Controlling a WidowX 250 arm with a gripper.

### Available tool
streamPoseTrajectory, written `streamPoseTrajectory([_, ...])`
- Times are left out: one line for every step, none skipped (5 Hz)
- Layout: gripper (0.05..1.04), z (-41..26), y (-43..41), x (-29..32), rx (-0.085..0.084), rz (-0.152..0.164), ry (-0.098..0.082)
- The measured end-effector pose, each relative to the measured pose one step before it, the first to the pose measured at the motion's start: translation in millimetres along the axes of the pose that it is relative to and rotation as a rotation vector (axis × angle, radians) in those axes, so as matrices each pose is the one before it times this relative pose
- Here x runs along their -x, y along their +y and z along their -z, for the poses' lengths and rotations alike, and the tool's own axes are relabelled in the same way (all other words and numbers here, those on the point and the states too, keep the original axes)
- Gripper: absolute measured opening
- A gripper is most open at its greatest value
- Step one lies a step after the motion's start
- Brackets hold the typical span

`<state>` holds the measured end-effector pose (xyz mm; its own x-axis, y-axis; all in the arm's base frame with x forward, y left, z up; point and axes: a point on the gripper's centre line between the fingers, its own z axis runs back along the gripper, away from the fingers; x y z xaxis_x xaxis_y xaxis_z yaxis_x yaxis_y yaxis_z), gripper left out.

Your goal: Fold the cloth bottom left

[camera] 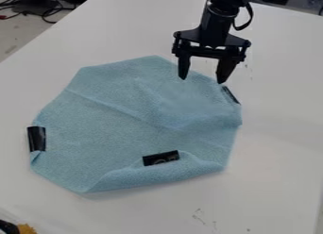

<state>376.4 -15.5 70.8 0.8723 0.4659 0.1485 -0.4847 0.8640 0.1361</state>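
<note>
Camera view: one gripper (202, 80) is hanging, fingers spread wide and holding nothing, over the edge of one blue cloth (114, 120). Three black strips (161, 158) are lying along its rim, one near the gripper, two well apart; below, one white table (277, 134) is spreading smoothly under the creased, rounded fabric, while cables (29, 12) are trailing well apart.

Arm (217, 21) cropped at top edge. Black-and-yellow object (25, 229), lower left corner, cut off (can't tell what). Cables (48, 12), upper left, cropped. Cloth (120, 120) beneath its lower fold (151, 177) hidden. Marks on lower-centre black tab (161, 158) too small.
</note>
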Motion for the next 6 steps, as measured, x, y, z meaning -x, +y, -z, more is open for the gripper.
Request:
streamPoseTrajectory([1.0,14.49,-0.21,6.37,-0.0189,0.0025,0.0304])
streamPoseTrajectory([1.0,15.24,16.09,31.07,-0.029,-0.0797,0.0583])
streamPoseTrajectory([1.0,-5.54,16.13,19.86,0.0202,-0.084,-0.0032])
streamPoseTrajectory([1.0,-2.73,12.99,21.06,0.0002,-0.0601,0.0162])
streamPoseTrajectory([1.0,3.45,5.81,15.37,0.0098,-0.0482,0.0318])
streamPoseTrajectory([1.0,4.95,-4.11,5.91,0.0422,-0.0048,0.0237])
